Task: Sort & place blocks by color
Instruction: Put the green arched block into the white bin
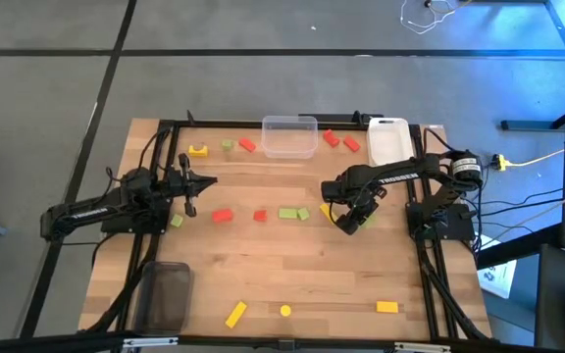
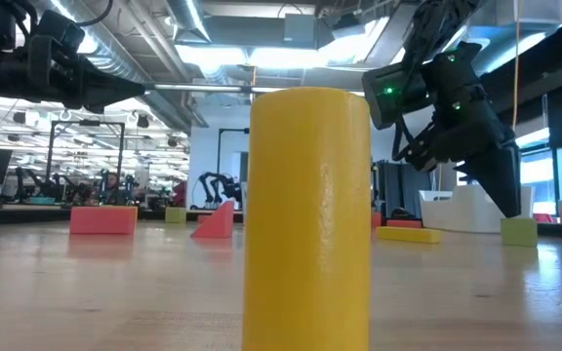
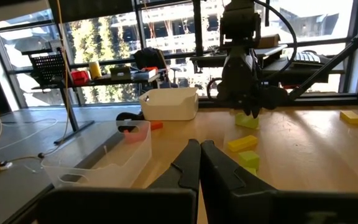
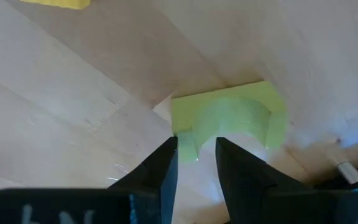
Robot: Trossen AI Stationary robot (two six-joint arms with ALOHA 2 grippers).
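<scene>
Yellow cylinder (image 2: pixel 307 219) stands upright closest to the low camera, near the table's (image 1: pixel 292 270) front edge, flanked along that edge by a yellow bar (image 1: pixel 235 314) and a yellow block (image 1: pixel 387 307). Mid-table lies a row of blocks: a red bar (image 1: pixel 223 215), a red wedge (image 1: pixel 260 216) and two green blocks (image 1: pixel 294 213). The right end effector (image 4: pixel 196 163) points down at the table toward the right edge, its fingers partly open with one end of a light green arch block (image 4: pixel 229 121) lying between their tips; whether the pads actually press on it cannot be told, and the arch rests on the wood. A yellow block (image 4: pixel 56 3) lies just beyond it. The left end effector (image 3: pixel 199 163) hangs above the left side of the table, fingers shut on nothing. Along the far edge sit a yellow arch (image 1: pixel 198 150), a green block (image 1: pixel 228 145), a red block (image 1: pixel 248 145), a clear container (image 1: pixel 289 136), two more red blocks (image 1: pixel 341 140) and a white container (image 1: pixel 387 139).
</scene>
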